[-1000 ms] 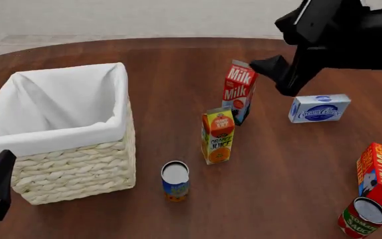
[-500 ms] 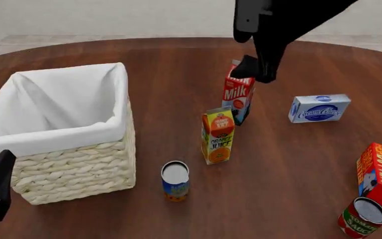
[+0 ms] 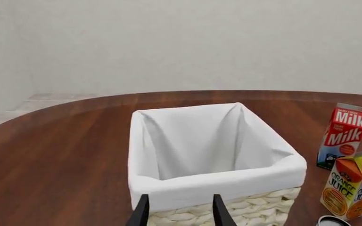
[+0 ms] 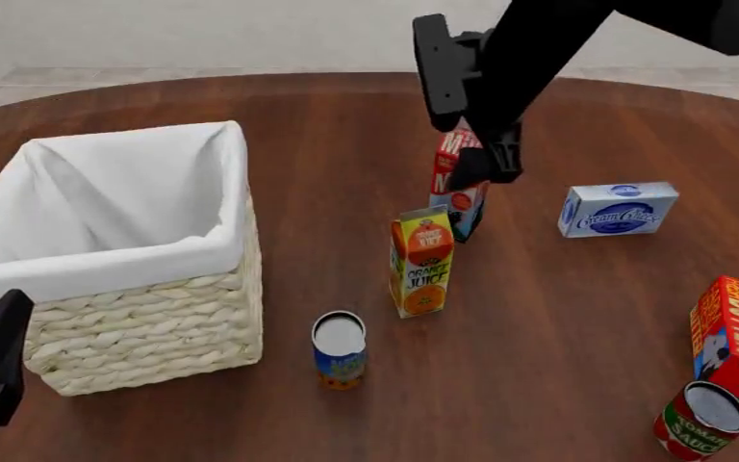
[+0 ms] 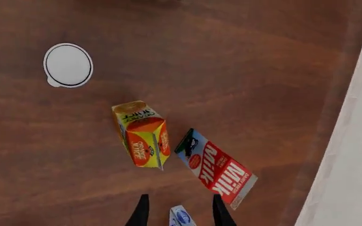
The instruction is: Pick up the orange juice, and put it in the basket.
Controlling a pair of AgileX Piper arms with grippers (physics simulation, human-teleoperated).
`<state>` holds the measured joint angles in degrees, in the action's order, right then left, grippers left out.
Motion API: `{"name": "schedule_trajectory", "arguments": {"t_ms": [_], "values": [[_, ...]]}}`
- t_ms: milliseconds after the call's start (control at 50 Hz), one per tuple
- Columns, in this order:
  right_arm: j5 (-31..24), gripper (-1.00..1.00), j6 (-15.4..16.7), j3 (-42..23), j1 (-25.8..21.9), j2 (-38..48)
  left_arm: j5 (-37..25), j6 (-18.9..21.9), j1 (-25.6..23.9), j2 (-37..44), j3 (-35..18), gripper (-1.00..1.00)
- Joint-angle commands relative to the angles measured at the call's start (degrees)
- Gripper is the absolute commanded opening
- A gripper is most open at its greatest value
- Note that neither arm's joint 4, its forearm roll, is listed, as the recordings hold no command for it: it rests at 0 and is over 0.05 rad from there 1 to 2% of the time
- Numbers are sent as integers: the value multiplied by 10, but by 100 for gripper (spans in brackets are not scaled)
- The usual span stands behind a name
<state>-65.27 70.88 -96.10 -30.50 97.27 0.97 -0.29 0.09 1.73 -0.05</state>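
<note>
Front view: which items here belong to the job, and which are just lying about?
Job:
orange juice
basket
right gripper, open, above the cartons

Lying about:
milk carton
blue-and-white box
butter box
two cans

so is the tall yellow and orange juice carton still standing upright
Upright: the tall yellow and orange juice carton stands on the brown wooden table, gable on top, ungripped.

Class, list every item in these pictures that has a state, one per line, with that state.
Orange juice: upright on the table, not gripped.
Milk: upright, behind the juice.
Basket: upright, nothing inside.
Blue can: standing, lid on.
Red can: standing.
Butter: resting on the table.
Blue-and-white box: resting on the table.
Left gripper: open, holding nothing.
Right gripper: open, above the cartons.
</note>
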Motion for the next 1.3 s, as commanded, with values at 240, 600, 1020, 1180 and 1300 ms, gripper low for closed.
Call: {"name": "schedule_trajectory", "arguments": {"t_ms": [240,600,1020,1180,1300], "values": [[-12,100,16,-27,-17,63,18,-3,-1,19,0,100],[11,100,-21,36,-53,47,24,-2,-3,26,0,100],[48,100,-10,70,-41,54,25,-2,-3,27,0,100],[62,100,-1,71,-30,59,25,-2,-3,27,0,100],[62,100,-10,72,-33,65,23,-1,-4,23,0,100]]}}
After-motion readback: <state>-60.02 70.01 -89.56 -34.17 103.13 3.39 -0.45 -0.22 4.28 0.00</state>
